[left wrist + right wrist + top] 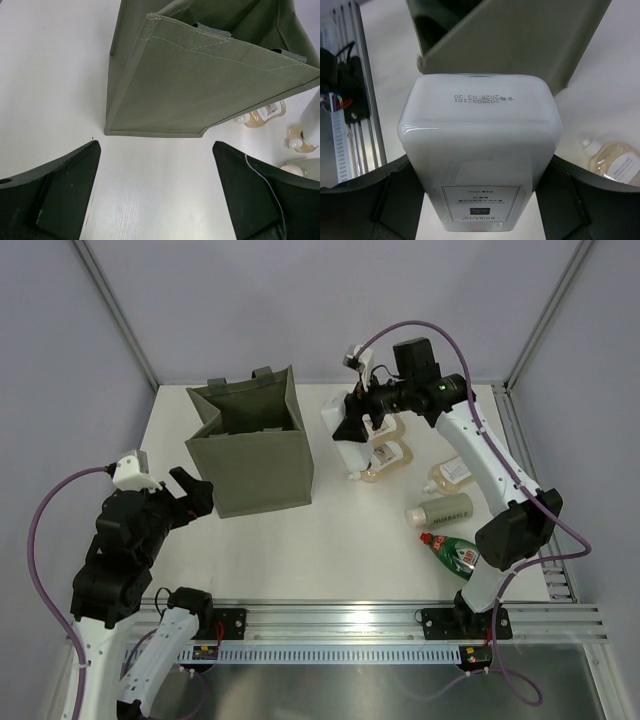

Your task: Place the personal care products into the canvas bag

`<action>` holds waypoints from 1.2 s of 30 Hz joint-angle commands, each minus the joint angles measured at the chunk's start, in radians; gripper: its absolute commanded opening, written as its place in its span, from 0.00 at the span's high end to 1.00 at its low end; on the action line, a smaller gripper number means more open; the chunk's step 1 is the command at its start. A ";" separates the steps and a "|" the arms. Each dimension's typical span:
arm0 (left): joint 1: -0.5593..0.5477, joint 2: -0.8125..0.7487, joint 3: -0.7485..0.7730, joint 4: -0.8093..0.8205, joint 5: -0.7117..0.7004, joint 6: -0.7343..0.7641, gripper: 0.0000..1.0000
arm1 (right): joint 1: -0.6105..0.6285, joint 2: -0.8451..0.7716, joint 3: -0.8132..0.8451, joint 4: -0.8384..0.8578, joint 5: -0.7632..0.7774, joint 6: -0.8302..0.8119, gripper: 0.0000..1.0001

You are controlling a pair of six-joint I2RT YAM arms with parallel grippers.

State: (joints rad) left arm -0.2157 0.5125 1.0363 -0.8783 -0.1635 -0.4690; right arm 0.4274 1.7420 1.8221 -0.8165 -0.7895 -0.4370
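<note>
The bag point(255, 465) stands open on the counter point(330, 560), centre-left of the frame. Just right of the bag, the right claw point(352, 430) is clamped on the white bottle point(349, 452). At lower left, the left claw point(197, 490) has its fingers wide apart and holds nothing.

Bright, even, diffuse light from overhead. The white table point(330, 560) is close to washed out, and only faint, soft shadows hug the canvas bag point(255, 460) base. There is a glare streak on the metal rail point(350, 620) at the near edge. In the left wrist view, fingers point(55, 195) of the left gripper point(155, 145) are near-black with no detail. In the right wrist view, the white bottle point(480, 150) shows sheen on its rim and its print is sharp, while the amber bottle point(612, 162) on the right is soft. Both wrist views bend at the edges.
</note>
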 commanded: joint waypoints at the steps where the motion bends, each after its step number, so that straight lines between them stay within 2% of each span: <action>1: 0.003 -0.017 -0.009 0.021 -0.027 -0.005 0.01 | 0.002 -0.041 0.185 0.164 -0.094 0.276 1.00; 4: 0.003 -0.023 -0.015 0.022 -0.027 -0.008 0.01 | 0.013 0.031 0.383 0.197 -0.068 0.378 1.00; 7: 0.003 -0.019 -0.018 0.028 -0.025 -0.011 0.01 | 0.042 0.158 0.717 0.212 -0.018 0.486 1.00; 10: 0.003 -0.009 -0.018 0.035 -0.022 -0.011 0.01 | 0.098 0.290 0.896 0.243 0.067 0.581 1.00; 11: 0.003 -0.008 -0.015 0.035 -0.022 -0.011 0.01 | 0.115 0.315 0.930 0.304 0.088 0.605 1.00; 16: 0.003 -0.005 -0.016 0.029 -0.033 -0.014 0.01 | 0.221 0.286 0.772 0.571 0.255 0.601 1.00; 21: 0.003 -0.020 -0.025 0.012 -0.042 -0.031 0.01 | 0.258 0.407 0.852 0.596 0.277 0.615 1.00; 25: 0.003 -0.038 -0.036 -0.002 -0.047 -0.043 0.01 | 0.260 0.413 0.731 0.632 0.256 0.571 1.00; 28: 0.003 -0.049 -0.051 -0.004 -0.048 -0.045 0.01 | 0.283 0.416 0.675 0.550 0.210 0.450 1.00; 32: 0.003 -0.049 -0.067 0.004 -0.044 -0.042 0.01 | 0.307 0.415 0.600 0.357 0.049 0.163 1.00; 33: 0.003 -0.048 -0.070 0.009 -0.042 -0.039 0.01 | 0.307 0.412 0.579 0.328 -0.029 0.132 1.00; 36: 0.003 -0.042 -0.073 0.007 -0.037 -0.031 0.01 | 0.315 0.412 0.502 0.248 -0.050 0.054 1.00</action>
State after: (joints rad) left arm -0.2157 0.4721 0.9657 -0.9028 -0.1852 -0.5030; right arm 0.7155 2.2089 2.3394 -0.5304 -0.7036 -0.2321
